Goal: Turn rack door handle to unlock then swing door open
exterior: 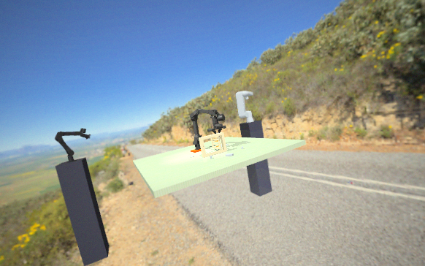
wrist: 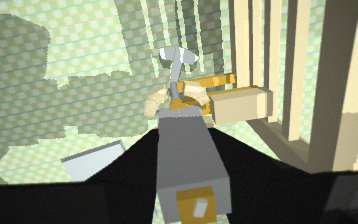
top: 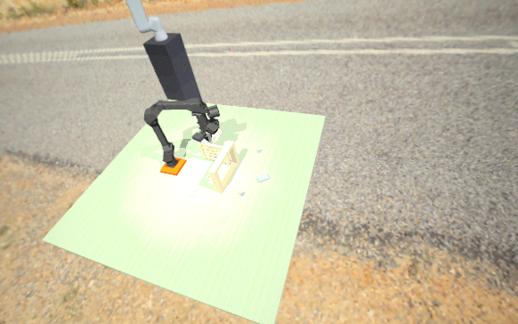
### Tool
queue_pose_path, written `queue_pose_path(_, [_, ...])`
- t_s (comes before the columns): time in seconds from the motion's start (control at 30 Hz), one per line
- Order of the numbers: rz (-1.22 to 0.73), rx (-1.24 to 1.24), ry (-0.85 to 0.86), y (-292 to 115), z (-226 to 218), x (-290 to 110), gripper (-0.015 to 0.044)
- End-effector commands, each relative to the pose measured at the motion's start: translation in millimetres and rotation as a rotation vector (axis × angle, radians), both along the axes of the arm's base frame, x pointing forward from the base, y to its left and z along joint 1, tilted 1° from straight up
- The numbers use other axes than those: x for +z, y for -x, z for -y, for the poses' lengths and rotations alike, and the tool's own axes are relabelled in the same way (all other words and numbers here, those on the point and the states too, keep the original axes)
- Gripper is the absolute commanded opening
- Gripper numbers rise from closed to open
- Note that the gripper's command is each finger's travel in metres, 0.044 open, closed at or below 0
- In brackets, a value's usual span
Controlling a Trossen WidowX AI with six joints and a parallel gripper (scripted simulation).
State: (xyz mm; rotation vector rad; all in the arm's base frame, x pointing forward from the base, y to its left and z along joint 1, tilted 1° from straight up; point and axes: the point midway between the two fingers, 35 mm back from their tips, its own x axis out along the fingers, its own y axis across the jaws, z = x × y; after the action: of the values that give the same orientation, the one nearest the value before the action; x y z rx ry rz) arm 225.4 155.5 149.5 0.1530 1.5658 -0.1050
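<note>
The rack's wooden frame [top: 216, 182] [exterior: 204, 147] stands upright on the table. The slatted door [top: 214, 145] [wrist: 242, 45] is swung wide out on the arm's side, roughly square to the frame; its exact angle cannot be read. My gripper [top: 207, 139] [exterior: 217, 131] [wrist: 182, 136] is shut on the door's grey handle [wrist: 184, 147], with a black finger on each side. Above the handle in the wrist view are tan curved pieces [wrist: 195, 93] and a grey T-shaped piece [wrist: 177, 55]. The handle's exact turn is hard to read.
A flat pale object [wrist: 95, 161] lies below and left of the handle. A pale block [top: 263, 178] [exterior: 229, 155] and small pieces [top: 259, 150] [top: 241, 193] lie beyond the frame. The arm's orange base [top: 179, 166] [exterior: 196, 150] is near the frame. Other arms stand on pedestals off the table.
</note>
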Motion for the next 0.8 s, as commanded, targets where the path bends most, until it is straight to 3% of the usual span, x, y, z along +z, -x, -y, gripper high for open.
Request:
queue_pose_path(0.0, [-0.001, -0.015, 0.000, 0.1, 0.1, 0.1, 0.0014])
queue_pose_path(0.33, [-0.001, -0.015, 0.000, 0.1, 0.1, 0.1, 0.0276])
queue_pose_path(0.77, [0.002, -0.015, -0.002, -1.0, -0.3, 12.7, 0.0286])
